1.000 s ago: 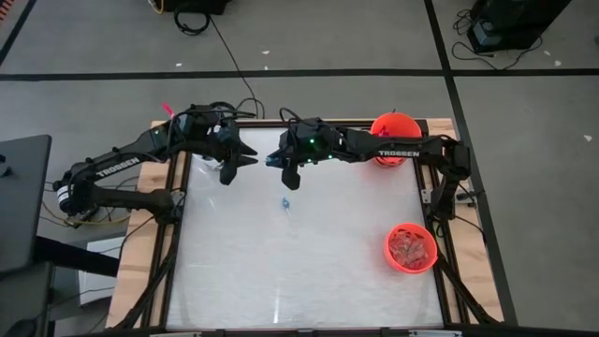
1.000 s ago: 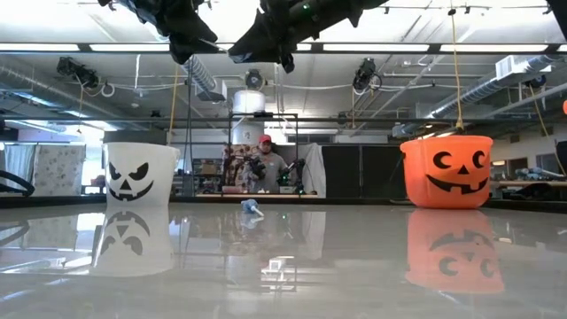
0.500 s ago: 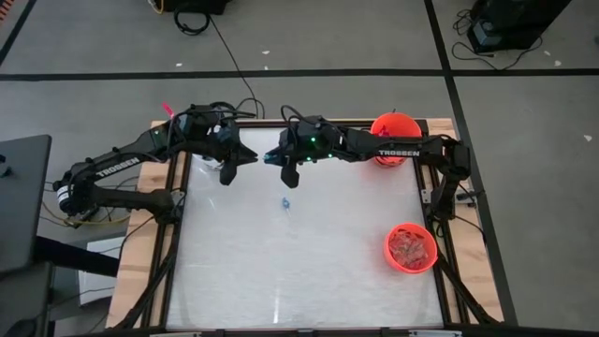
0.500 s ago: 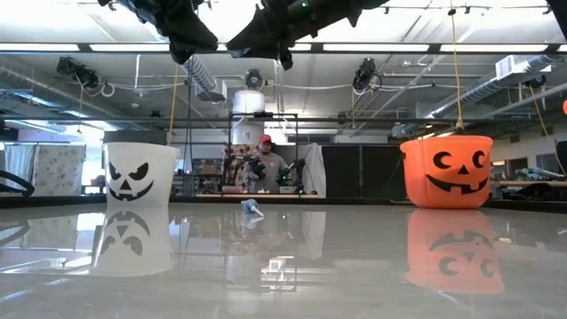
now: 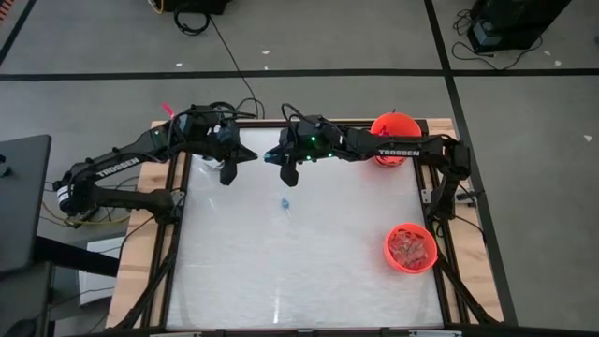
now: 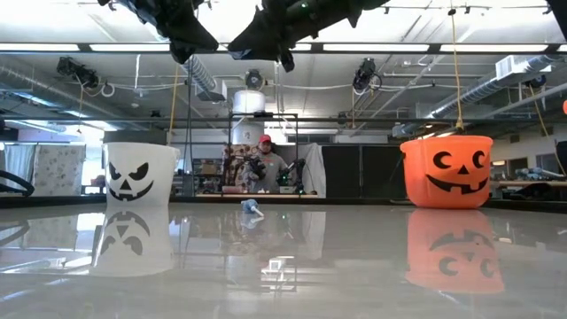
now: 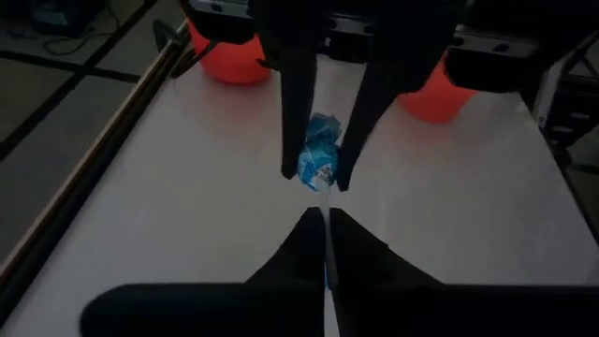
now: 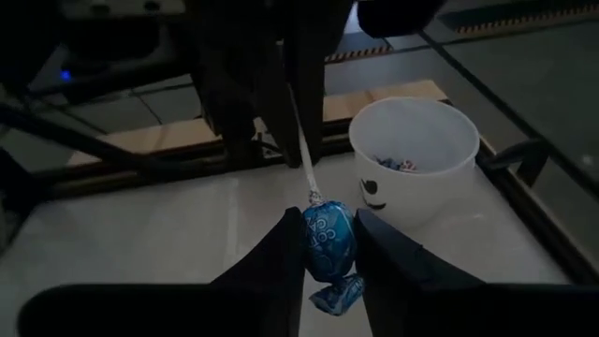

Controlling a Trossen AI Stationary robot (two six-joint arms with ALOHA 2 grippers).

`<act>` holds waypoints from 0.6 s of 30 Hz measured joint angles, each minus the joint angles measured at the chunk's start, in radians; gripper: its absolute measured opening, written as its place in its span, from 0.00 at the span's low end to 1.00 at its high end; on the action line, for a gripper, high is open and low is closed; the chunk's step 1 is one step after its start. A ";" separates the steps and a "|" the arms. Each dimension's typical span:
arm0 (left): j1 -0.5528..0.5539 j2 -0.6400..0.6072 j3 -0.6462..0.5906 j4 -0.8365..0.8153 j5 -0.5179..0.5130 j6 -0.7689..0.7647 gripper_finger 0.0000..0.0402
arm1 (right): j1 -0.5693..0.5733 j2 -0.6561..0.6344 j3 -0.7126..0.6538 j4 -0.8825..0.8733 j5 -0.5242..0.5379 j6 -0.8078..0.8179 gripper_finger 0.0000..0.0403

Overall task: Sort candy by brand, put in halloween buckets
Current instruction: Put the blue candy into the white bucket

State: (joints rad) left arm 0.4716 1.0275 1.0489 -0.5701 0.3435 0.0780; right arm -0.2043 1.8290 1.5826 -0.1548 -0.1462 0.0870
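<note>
A blue-wrapped lollipop (image 8: pixel 329 241) on a thin white stick (image 8: pixel 304 167) is held in the air between my two grippers, over the table's far middle. My left gripper (image 5: pixel 251 155) is shut on the stick, my right gripper (image 5: pixel 273 157) on the wrapped head. One small blue twisted candy (image 5: pixel 284 202) lies on the table below them. The white bucket (image 8: pixel 412 168) stands under the left arm and holds a few sweets. One orange bucket (image 5: pixel 394 139) stands at the far right corner. Another orange bucket (image 5: pixel 411 247), filled with candy, stands near the right edge. My left gripper (image 7: pixel 325 217) pinches the lollipop's white stick (image 7: pixel 324 198) near its head between the two fingertips, coming level from the table's left, along the stick. The lollipop is lifted clear of the table. My right gripper (image 8: pixel 326 219) pinches the blue wrapped head (image 8: pixel 328 234) between its two fingers, coming level from the table's right. The wrapper's twisted tail (image 8: pixel 337 292) lies between the fingers; the stick points away toward the left gripper.
The white tabletop (image 5: pixel 299 271) lies open in the middle and near half. A wooden frame (image 5: pixel 140 234) runs along its left side. A person (image 6: pixel 263 167) sits in the room beyond the far edge.
</note>
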 joint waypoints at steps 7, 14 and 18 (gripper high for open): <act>0.097 -0.002 0.000 -0.120 -0.319 0.008 0.01 | -0.010 0.001 -0.050 -0.094 0.041 0.090 0.44; 0.257 -0.002 -0.082 -0.242 -0.424 -0.015 0.01 | -0.009 0.002 -0.206 -0.093 0.046 0.230 0.64; 0.338 -0.002 -0.163 -0.249 -0.436 -0.061 0.01 | -0.009 0.002 -0.305 -0.052 0.048 0.281 0.68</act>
State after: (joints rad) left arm 0.8093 1.0260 0.8862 -0.8195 -0.0923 0.0168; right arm -0.2134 1.8309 1.2778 -0.2067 -0.0986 0.3676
